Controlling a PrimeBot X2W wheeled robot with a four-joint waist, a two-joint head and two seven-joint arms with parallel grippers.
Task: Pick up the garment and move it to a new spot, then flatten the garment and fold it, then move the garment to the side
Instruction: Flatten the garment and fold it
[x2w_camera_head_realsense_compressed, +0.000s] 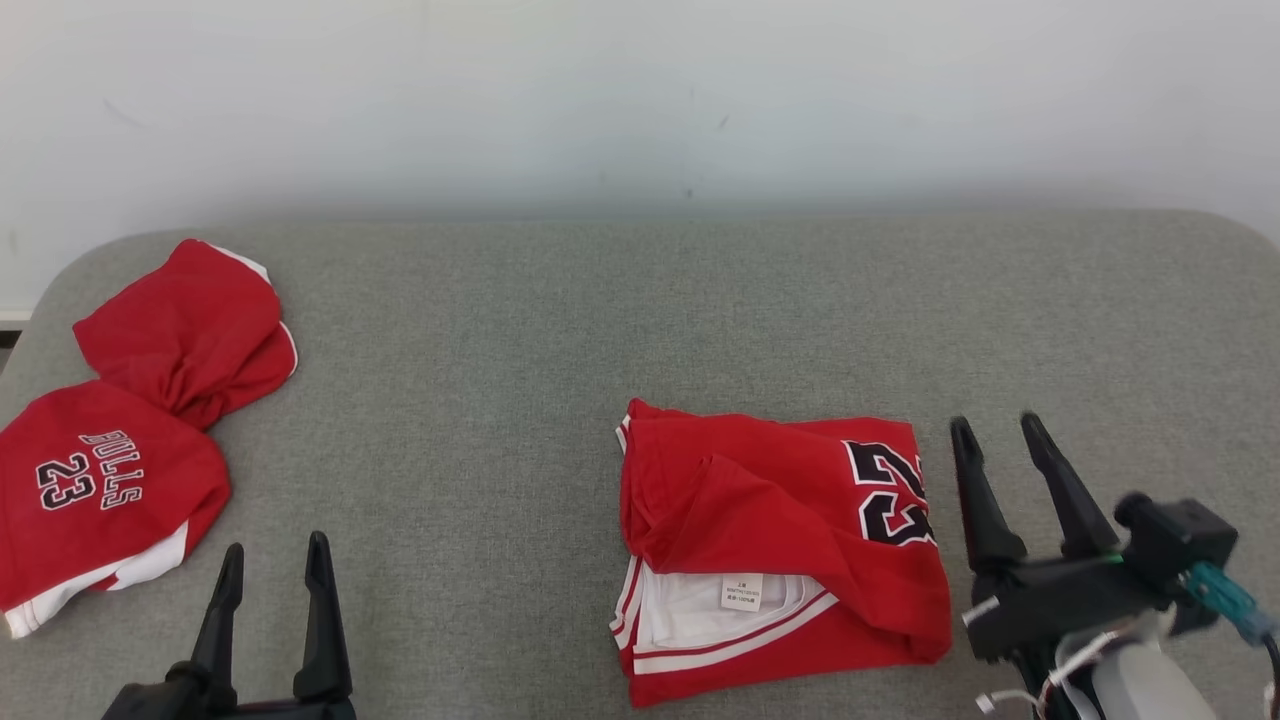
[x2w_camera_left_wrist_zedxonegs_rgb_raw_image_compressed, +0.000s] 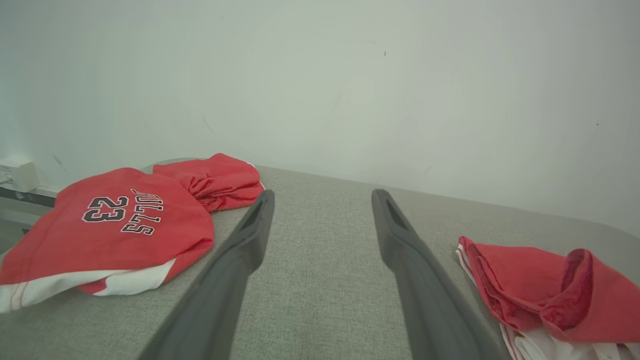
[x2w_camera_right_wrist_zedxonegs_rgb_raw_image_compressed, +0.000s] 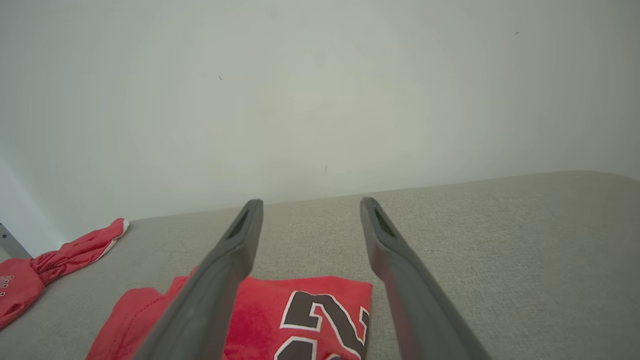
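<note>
The right gripper (x2w_camera_head_realsense_compressed: 995, 425) is held spread and empty, with the folded red jersey (x2w_camera_head_realsense_compressed: 780, 540) lying just to its left, where all layers should be pinched together so the fold is preserved.

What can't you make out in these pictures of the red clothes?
- Head view: print on the white label inside the folded jersey, too small to read.
- Head view: BULLS garment at the left, cut by the picture's edge.
- Right wrist view: the folded jersey's near part, cut by the bottom edge and crossed by a finger.
</note>
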